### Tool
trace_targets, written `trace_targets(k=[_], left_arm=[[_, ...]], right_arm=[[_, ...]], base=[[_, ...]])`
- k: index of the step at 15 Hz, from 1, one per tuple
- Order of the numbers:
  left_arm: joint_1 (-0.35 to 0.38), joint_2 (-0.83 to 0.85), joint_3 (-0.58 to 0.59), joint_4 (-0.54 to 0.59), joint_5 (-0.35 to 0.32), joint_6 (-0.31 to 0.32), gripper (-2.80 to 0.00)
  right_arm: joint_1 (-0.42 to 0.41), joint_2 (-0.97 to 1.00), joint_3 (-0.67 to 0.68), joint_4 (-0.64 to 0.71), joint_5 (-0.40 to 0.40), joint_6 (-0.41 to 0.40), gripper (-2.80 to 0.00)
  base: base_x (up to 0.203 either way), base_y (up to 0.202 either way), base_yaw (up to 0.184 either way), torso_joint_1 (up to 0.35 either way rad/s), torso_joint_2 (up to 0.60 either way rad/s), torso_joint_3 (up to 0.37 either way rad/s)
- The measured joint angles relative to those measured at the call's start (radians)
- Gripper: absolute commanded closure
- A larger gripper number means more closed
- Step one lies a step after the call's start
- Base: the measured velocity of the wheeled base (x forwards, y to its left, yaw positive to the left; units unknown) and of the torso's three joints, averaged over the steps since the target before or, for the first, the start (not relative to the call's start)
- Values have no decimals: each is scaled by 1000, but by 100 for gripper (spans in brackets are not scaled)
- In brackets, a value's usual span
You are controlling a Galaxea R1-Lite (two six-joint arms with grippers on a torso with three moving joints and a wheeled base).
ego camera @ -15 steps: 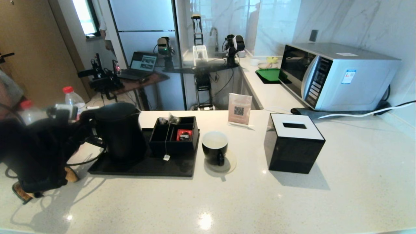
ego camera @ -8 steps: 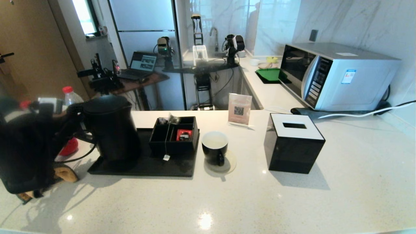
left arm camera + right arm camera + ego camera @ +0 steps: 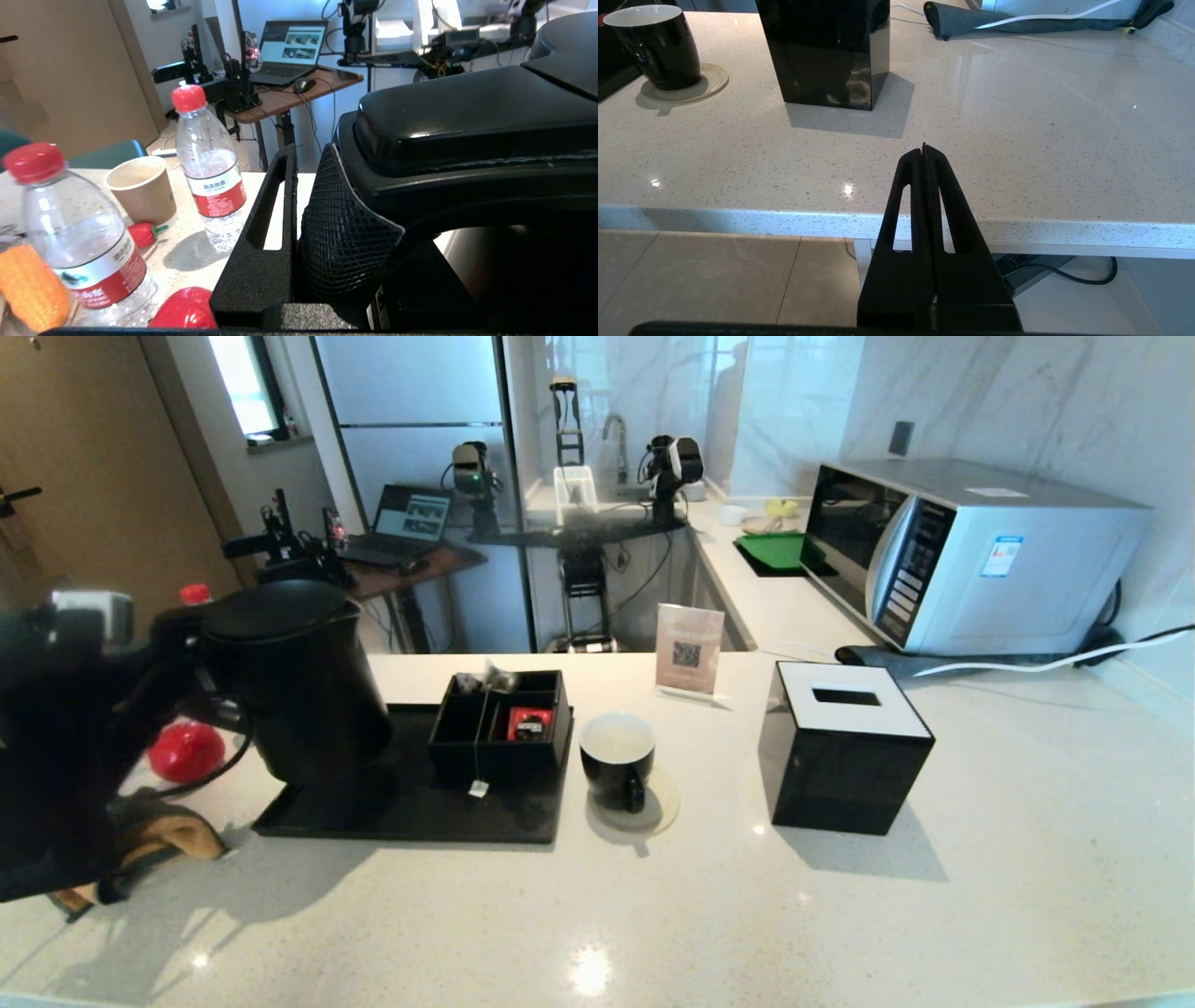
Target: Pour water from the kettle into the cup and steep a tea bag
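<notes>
While my left gripper [image 3: 182, 644] is clamping its mesh-padded fingers [image 3: 343, 233] on the big loop handle of the kettle [image 3: 294, 677], that tall matte black body with its flat lid and short pointed spout is hanging upright just above the left end of the flat black tray [image 3: 411, 807], so the kettle is sitting directly at my fingertips, on their inner side toward the counter's middle. I am keeping the jaws narrowed onto the smooth plastic handle, not fully together. One glossy black cup [image 3: 617, 758] with a white inside is standing on one round pale coaster [image 3: 658, 807], right of the tray and well apart from the kettle. One translucent pyramid tea bag [image 3: 499, 679] is perching on the rim of the black compartment box [image 3: 499, 728], its thin white string trailing down the front to one small square tag [image 3: 478, 789] on the tray; one red packet [image 3: 529, 723] is lying in a compartment. Beside my left arm I am seeing two clear ribbed water bottles [image 3: 210, 172] with red caps, one tan paper cup [image 3: 140, 189] and one shiny red round object [image 3: 185, 751] on the speckled pale stone counter [image 3: 653, 915]. One square black tissue box [image 3: 840, 747] with a white top is standing right of the cup. My right gripper [image 3: 924, 151] is resting pinched fully together, holding nothing, just off the counter's near edge.
</notes>
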Motion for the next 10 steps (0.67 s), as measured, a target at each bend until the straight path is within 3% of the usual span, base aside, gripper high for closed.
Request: trace_targets(k=[10], left_arm=[[-13,-191,142,0,-2,-29,0]], right_arm=[[0,0,0,0,0,0,0]], base=[[0,0,0,0,0,0]])
